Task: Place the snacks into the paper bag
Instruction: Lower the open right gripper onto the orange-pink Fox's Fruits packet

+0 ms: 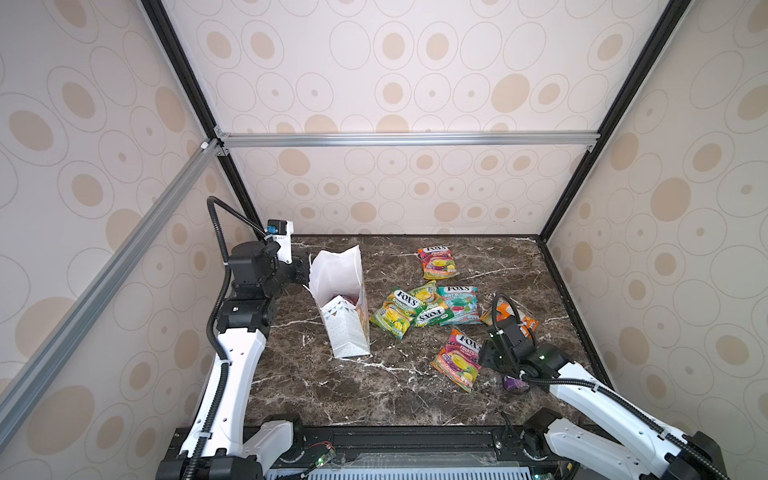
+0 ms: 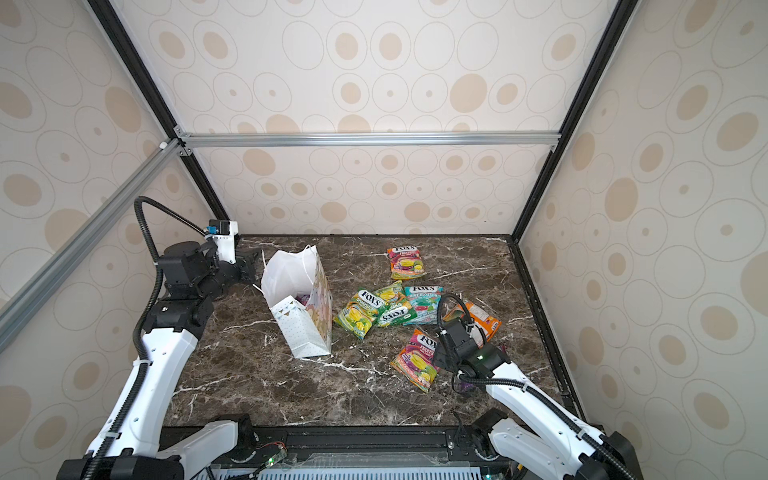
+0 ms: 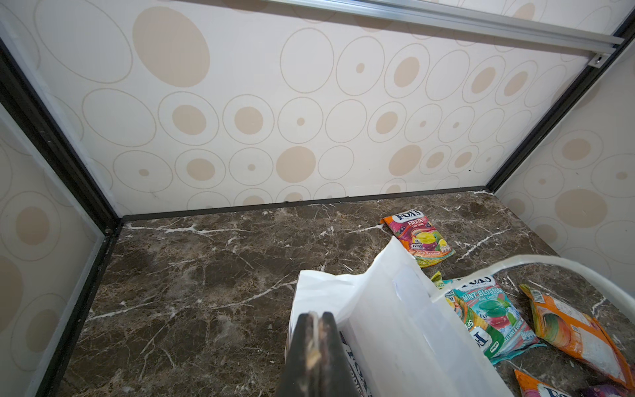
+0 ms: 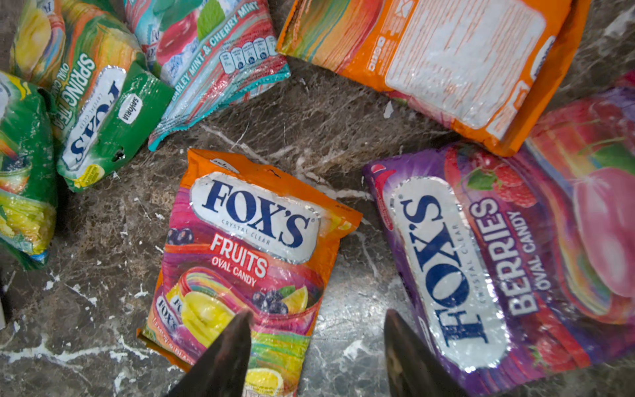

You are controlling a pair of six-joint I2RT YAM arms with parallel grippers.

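The white paper bag [image 1: 345,328] [image 2: 305,332] stands open at the table's left. My left gripper [image 3: 318,314] is shut on its left rim, a pale strip pinched between the jaws, and a pouch [image 3: 354,364] shows inside. Several snacks lie flat to its right. My right gripper [image 4: 318,314] hangs open low over bare marble. One of its fingers [image 4: 233,343] overlaps the lower end of an orange-pink FRUITS pouch [image 4: 247,240] [image 1: 457,359]. The other sits beside a purple BERRIES pouch [image 4: 498,257]. In both top views the right wrist hides those fingertips.
A teal mint pouch [image 1: 459,305], two green ones [image 1: 397,311] [image 1: 432,316] and a face-down orange one [image 1: 509,311] lie past the right gripper. Another FRUITS pouch [image 1: 438,262] lies near the back wall. Patterned walls enclose three sides of the marble table [image 1: 374,399].
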